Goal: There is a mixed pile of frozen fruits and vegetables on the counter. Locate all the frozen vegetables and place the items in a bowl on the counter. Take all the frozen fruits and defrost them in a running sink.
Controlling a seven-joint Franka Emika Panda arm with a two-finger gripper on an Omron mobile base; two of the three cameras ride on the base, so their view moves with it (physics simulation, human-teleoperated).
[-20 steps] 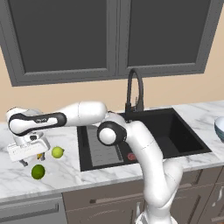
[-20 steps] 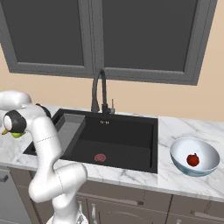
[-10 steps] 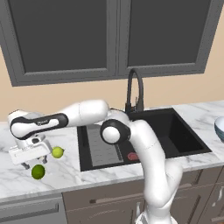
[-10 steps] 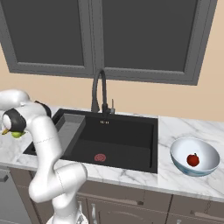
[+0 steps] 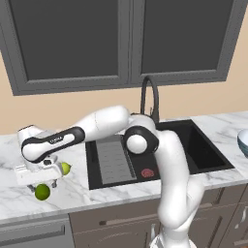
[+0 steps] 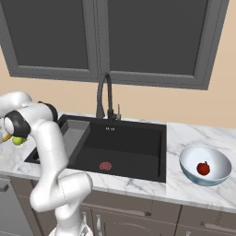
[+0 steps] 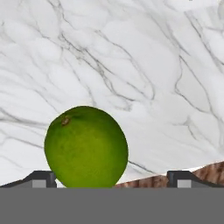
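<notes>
A dark green ball [image 5: 42, 192] lies on the white marble counter [image 5: 80, 193] left of the sink [image 5: 193, 150]. My gripper [image 5: 42, 186] hangs just over the ball, open, with a finger on each side. In the hand view the ball [image 7: 86, 146] sits between the fingertips [image 7: 41, 178], closer to the left one, and my gripper [image 7: 111, 179] is open. A yellow-green ball [image 5: 65, 168] rests just right of the hand. At the far right, the pale bowl [image 6: 205, 165] holds a red round piece [image 6: 202, 168]. A sliver of yellow banana [image 6: 5, 137] peeks out beside the yellow-green ball [image 6: 18, 140].
The black basin [image 6: 124, 150] has a grey ribbed tray [image 5: 114, 157] on its left side and a reddish drain [image 6: 105, 165]. A tall black faucet [image 6: 102, 94] stands behind it. Dark wall cabinets hang above. The counter's front edge [image 7: 175, 171] runs close in front of the ball.
The hand has come down and slightly right over the dark green ball, so its fingers now flank it. The jaws stayed open; the fruit pieces have not moved.
</notes>
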